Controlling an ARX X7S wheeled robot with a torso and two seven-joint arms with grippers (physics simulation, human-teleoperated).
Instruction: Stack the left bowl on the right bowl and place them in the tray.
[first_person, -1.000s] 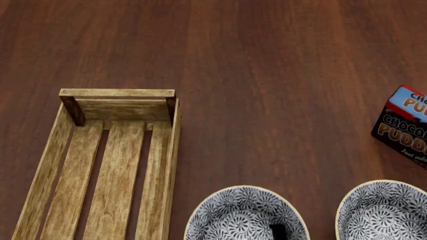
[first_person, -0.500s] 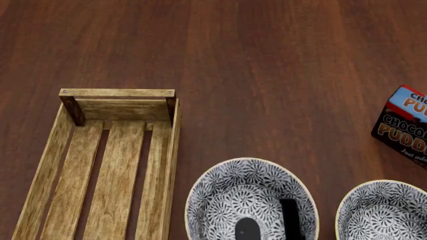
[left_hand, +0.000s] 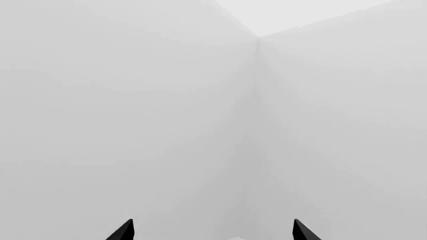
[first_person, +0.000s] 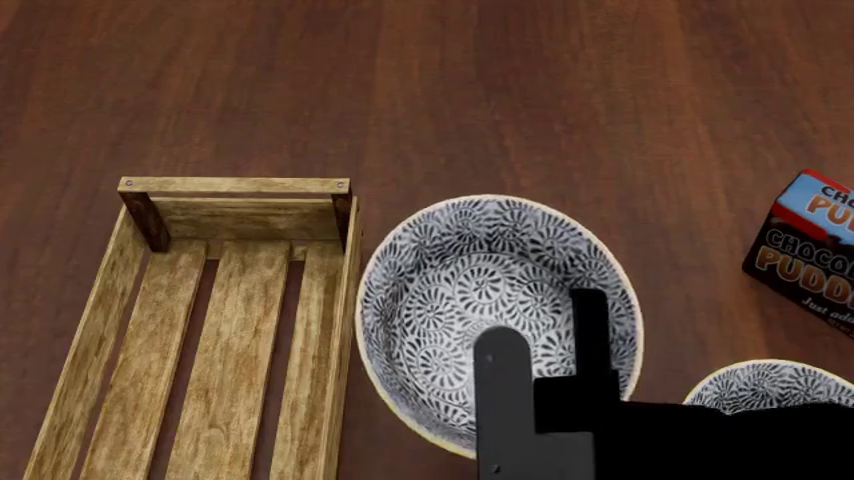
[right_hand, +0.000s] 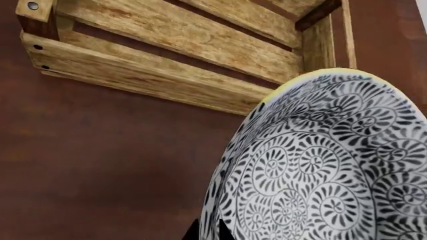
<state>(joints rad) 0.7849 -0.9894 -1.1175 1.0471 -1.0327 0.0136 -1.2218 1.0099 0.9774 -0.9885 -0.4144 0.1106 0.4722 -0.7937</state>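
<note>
- The right gripper (first_person: 541, 345) holds the left bowl (first_person: 467, 290) by its near-right rim: one black finger lies inside the bowl, the other outside the wall, pinching it.
- In the right wrist view the bowl (right_hand: 320, 165) fills the lower right of the frame, with its patterned outer wall close to the camera and the finger tips (right_hand: 208, 231) closed on the rim.
- In the head view this bowl appears large and tilted, just right of the tray (first_person: 134, 330); its left rim comes close to the tray's right plank.
- The bowl is lifted off the table (first_person: 534, 90).
- The right bowl (first_person: 761, 385) sits near-right on the table, mostly hidden behind the black arm.
- The tray lies on the left, its slats bare.
- A pudding box (first_person: 807, 250) stands at the right edge, apart from both bowls.
- The left gripper (left_hand: 212, 231) faces blank grey walls; its two tips stand wide apart, holding nothing.
</note>
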